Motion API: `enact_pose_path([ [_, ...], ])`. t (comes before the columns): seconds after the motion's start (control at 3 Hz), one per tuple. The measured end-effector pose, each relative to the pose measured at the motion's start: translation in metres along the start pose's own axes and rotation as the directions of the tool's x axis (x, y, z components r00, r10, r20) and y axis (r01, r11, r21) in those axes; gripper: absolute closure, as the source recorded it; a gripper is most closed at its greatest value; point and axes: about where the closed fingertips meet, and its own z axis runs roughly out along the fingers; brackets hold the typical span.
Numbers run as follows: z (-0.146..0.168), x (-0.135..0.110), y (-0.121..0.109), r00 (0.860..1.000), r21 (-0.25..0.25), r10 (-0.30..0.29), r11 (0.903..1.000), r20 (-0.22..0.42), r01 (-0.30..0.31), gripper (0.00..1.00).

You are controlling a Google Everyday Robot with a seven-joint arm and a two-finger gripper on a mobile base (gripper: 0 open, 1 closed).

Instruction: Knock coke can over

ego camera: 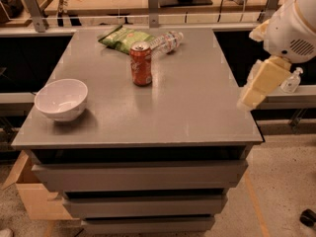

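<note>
Coke can, the small red-orange aluminium soda can with a silver top (141, 63), is standing upright on the flat grey metal tabletop (197, 112), towards the far side and a little left of centre. Just behind it a crumpled green snack bag (123, 36) and a clear plastic water bottle (167, 41) are lying on their sides, and a round white bowl (61, 99) is sitting well apart near the front left corner. The robot's cream-coloured gripper (253, 92) is hanging off the table's right edge, well apart from the can and touching nothing; whether it is open or closed I cannot tell.

The can is probably light, thin-walled and slick, tall for its narrow base, so it is likely tipping easily. No grasp is being called for: a sideways push high on the wall, near the silver rim, should be toppling it, whereas a low push may only be sliding it across the smooth top. Pushing towards open table would be sparing the bottle and bag.
</note>
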Motion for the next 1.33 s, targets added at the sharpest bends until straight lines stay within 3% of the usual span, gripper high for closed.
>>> enact_pose_path([
  [0.33,0.019,-0.029,-0.031,0.985,0.019,0.089,0.9955,0.145,-0.093,0.00],
  [0.67,0.037,-0.053,-0.051,0.929,0.001,0.179,0.9819,0.323,-0.189,0.00],
  [1.0,0.034,-0.066,-0.057,0.901,-0.002,0.201,0.9763,0.384,-0.216,0.00],
  [1.33,0.035,-0.065,-0.056,0.905,-0.002,0.197,0.9772,0.377,-0.212,0.00],
])
